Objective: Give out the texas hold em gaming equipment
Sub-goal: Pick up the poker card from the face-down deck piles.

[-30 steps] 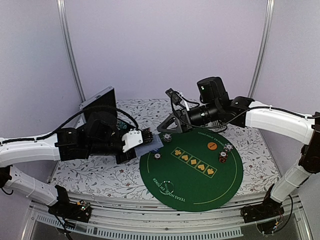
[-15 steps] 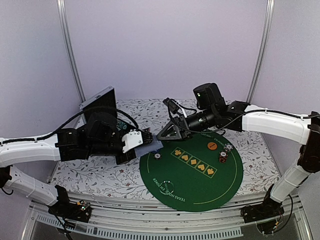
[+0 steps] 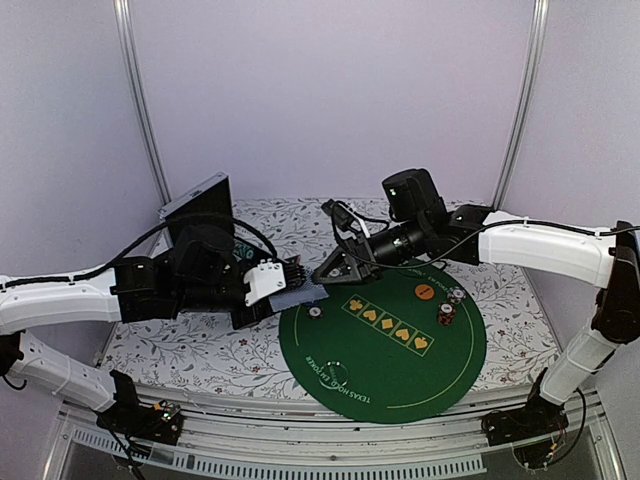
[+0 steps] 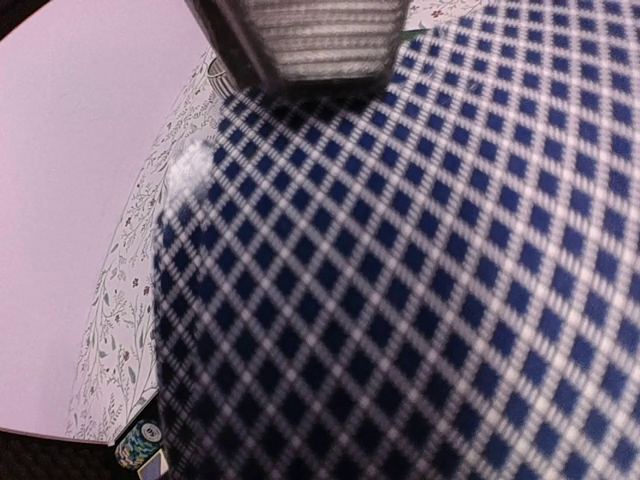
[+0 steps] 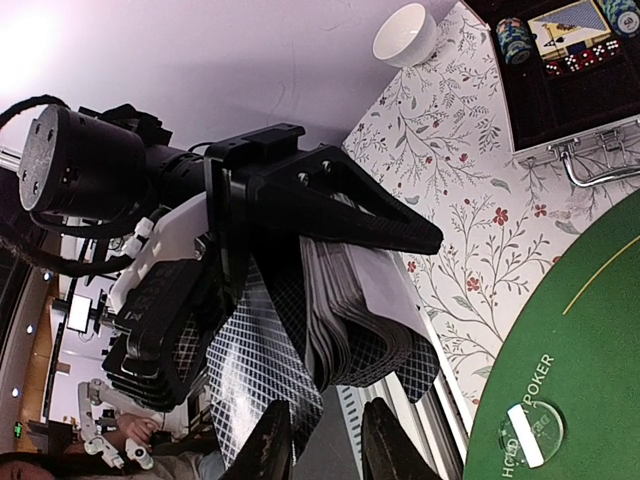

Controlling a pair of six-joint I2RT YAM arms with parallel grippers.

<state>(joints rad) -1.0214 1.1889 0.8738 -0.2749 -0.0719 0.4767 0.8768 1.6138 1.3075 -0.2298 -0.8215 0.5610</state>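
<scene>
My left gripper (image 3: 297, 283) is shut on a deck of playing cards (image 3: 305, 293) with blue chequered backs, held over the left rim of the round green mat (image 3: 400, 375). The left wrist view is filled by a card back (image 4: 400, 280). My right gripper (image 3: 326, 270) has come up against the deck. In its wrist view the fanned deck (image 5: 360, 320) hangs just above the right gripper (image 5: 325, 445), whose fingers stand a narrow gap apart; one card's corner (image 5: 250, 370) dips beside the left finger. Chip stacks (image 3: 447, 313), an orange disc (image 3: 424, 291) and a white disc (image 3: 315, 312) lie on the mat.
The open aluminium case (image 3: 198, 205) stands at the back left; the right wrist view shows the case (image 5: 590, 110) holding chips (image 5: 512, 40), cards and dice. A pale cup (image 5: 405, 35) sits beyond it. Floral cloth (image 3: 190, 345) covers the table.
My right gripper has moved left and down to the deck, and its jaws have narrowed. The left arm and the deck have stayed put.
</scene>
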